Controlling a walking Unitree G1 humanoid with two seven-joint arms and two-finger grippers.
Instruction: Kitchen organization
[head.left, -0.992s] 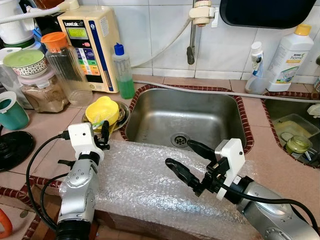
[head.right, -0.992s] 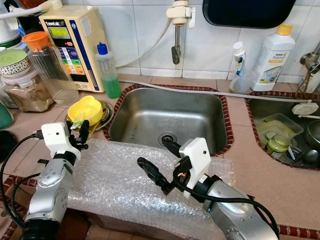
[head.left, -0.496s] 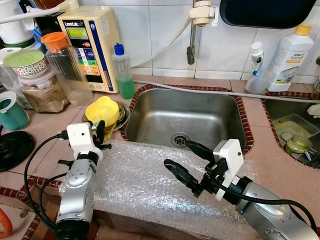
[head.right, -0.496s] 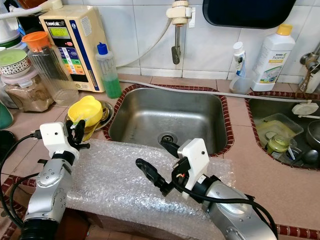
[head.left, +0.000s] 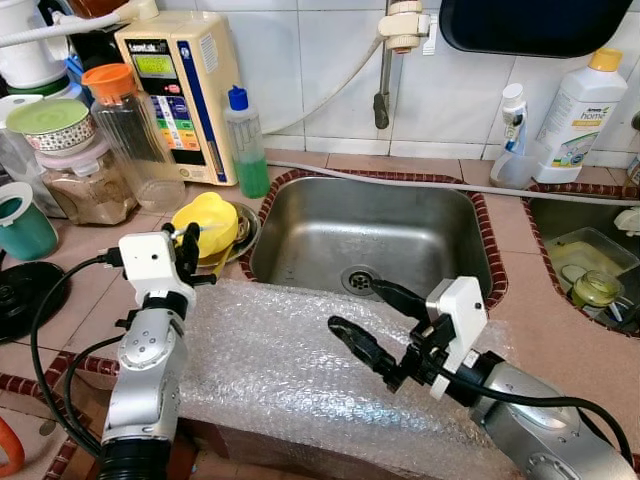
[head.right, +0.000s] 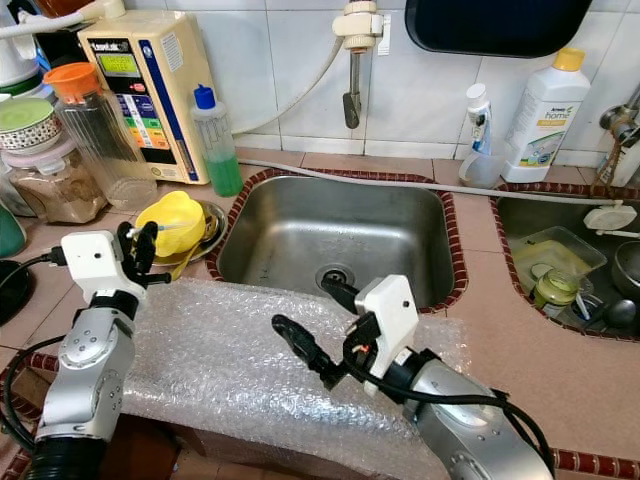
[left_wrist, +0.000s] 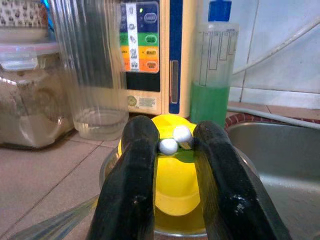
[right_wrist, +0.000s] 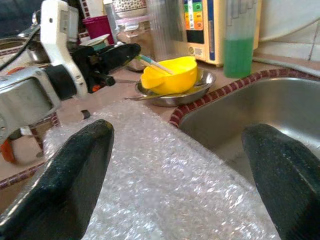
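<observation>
**Inspector:** State position and condition of both grippers.

**Robot:** My left gripper (head.left: 187, 250) is raised at the left near edge of the counter, pointed at the yellow bowl (head.left: 207, 222). Its fingers (left_wrist: 134, 190) stand a narrow gap apart and hold a thin white-and-teal utensil. My right gripper (head.left: 365, 318) hovers above the bubble wrap (head.left: 290, 370), jaws spread wide, empty.

**Inspector:** Location of the item?

**Robot:** The yellow bowl sits tilted in a shallow metal dish (right_wrist: 172, 93), just left of the sink (head.left: 370, 235), in front of the green soap bottle (head.left: 245, 145). My left gripper holds the utensil with two white knobs (left_wrist: 175, 140) over it, and in it lies a thin handle I cannot identify.

**Inspector:** Handling assessment?

**Robot:** In my judgement it is light, stiff plastic with a smooth, likely slippery wall. I would pinch the raised near rim, one finger inside, one outside. The loose handle may shift or drop out on lifting, and the dish beneath may slide.
</observation>
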